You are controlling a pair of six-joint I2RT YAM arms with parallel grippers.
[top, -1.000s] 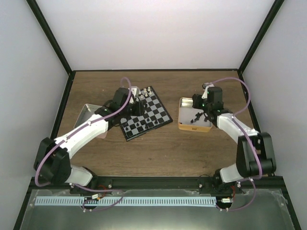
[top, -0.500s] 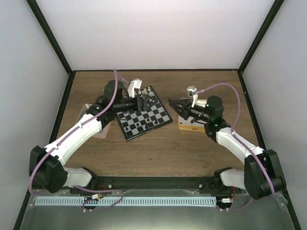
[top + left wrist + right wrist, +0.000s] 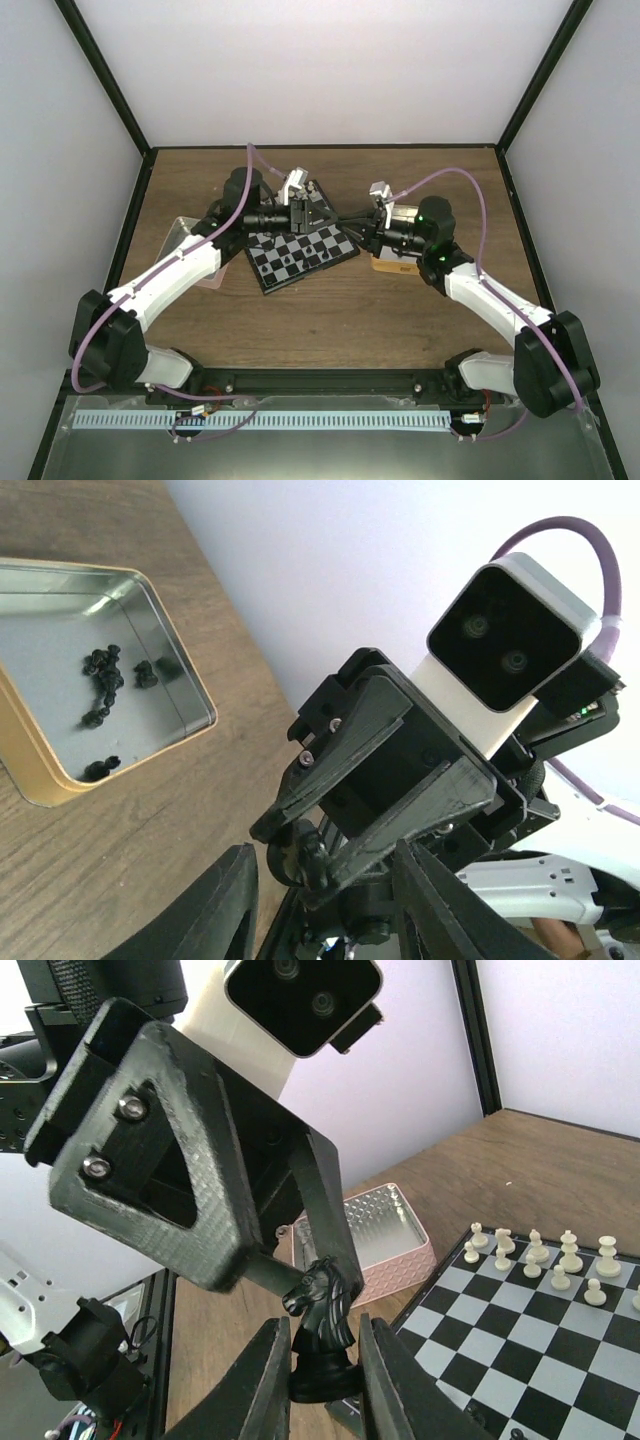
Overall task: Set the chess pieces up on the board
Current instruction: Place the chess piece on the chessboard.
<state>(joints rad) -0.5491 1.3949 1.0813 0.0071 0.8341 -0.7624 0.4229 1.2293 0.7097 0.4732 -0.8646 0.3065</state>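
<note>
Logging: my right claw (image 3: 322,1365) pinches a small black knight chess piece (image 3: 320,1325) near the black-and-white checked board (image 3: 530,1355); my left claw (image 3: 325,885) gapes wide, holding nothing, facing it.

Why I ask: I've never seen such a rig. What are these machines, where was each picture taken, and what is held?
The left arm and right arm are robots bolted to a wooden table, each ending in a two-finger pincer. One picture looks down from above; the other two come from a camera on each wrist. On the table lie a small chessboard with white pieces near one edge, a gold tin holding black pieces, and a pink tin. The right pincer grips a black knight; the open left pincer faces it closely, perhaps for a handover.
</note>
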